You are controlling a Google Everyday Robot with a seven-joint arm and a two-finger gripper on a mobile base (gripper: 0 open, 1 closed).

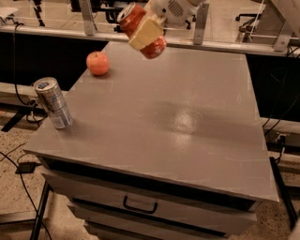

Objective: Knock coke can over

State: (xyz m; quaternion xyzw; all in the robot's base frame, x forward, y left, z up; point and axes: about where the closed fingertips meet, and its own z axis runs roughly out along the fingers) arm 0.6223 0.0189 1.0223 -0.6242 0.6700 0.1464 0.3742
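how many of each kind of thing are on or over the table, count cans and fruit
cans: 2, the coke can, tilted and clamped in the gripper in the air by the far edge of the table, and the silver can standing at the left edge
apple: 1, on the far left of the top
total: 3

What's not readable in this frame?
Camera view:
- arm: cut off by the top edge above the gripper, which holds the coke can in the air.
- Midsection of the coke can: hidden by a gripper finger.
- Markings on the silver can: too small.
- lower drawers: cut off by the bottom edge.
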